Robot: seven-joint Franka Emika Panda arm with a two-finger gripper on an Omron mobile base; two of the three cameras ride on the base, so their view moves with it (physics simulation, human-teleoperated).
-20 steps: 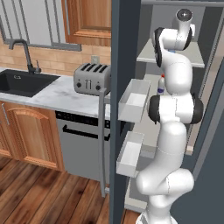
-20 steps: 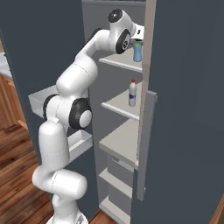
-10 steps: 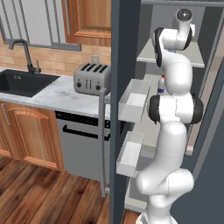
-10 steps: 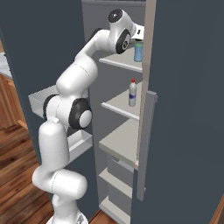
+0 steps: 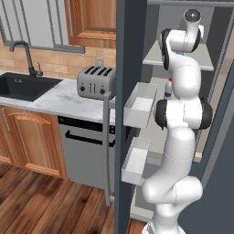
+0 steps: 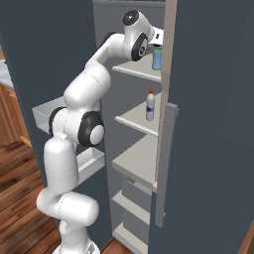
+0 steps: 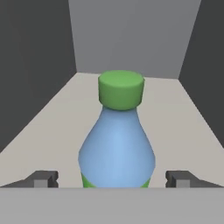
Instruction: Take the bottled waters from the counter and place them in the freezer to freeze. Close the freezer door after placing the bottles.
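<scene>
Right now my gripper (image 7: 113, 179) has its fingers (image 7: 43, 179) spread wide on either side of the green-capped bottle (image 7: 117, 144), touching nothing, and the bottle stands upright on the top shelf (image 6: 134, 71) of the freezer (image 6: 49, 59). Judging by its look, it is a light, stiff but smooth plastic thing that could tip easily, best held around the broad body below the neck. The red-capped bottle (image 6: 150, 105) stands one shelf lower, and the open freezer door (image 5: 130, 91) with its white bins (image 5: 139, 104) flanks my arm, with a toaster (image 5: 95, 82) on the counter (image 5: 55, 98) beyond.
</scene>
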